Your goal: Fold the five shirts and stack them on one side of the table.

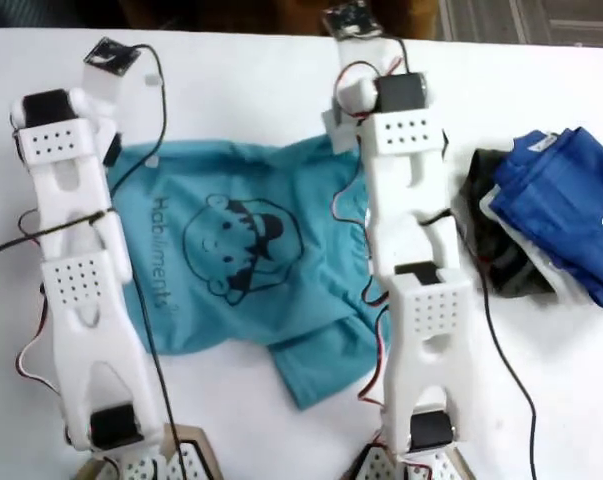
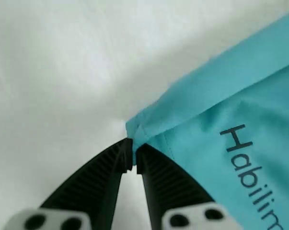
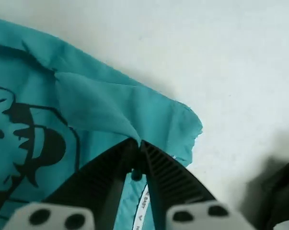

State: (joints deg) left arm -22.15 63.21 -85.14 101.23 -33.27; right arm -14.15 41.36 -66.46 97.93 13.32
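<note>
Teal shirt (image 1: 251, 260) lies spread, left end effector (image 2: 133, 154) and right end effector (image 3: 136, 148) clamping its edge.

Left arm (image 1: 76, 285) and right arm (image 1: 433, 312) lie stretched forward, each one's jaws clamped on the teal shirt (image 1: 311, 300).

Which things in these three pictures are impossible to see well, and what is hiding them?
- High view: the left arm and right arm lie over the teal shirt's side edges, hiding them.
- High view: the blue shirt covers the dark clothes beneath; their number is unclear.
- Left wrist view: the picture edge cuts off the shirt's print.
- Right wrist view: dark cloth is cut by the corner.
</note>
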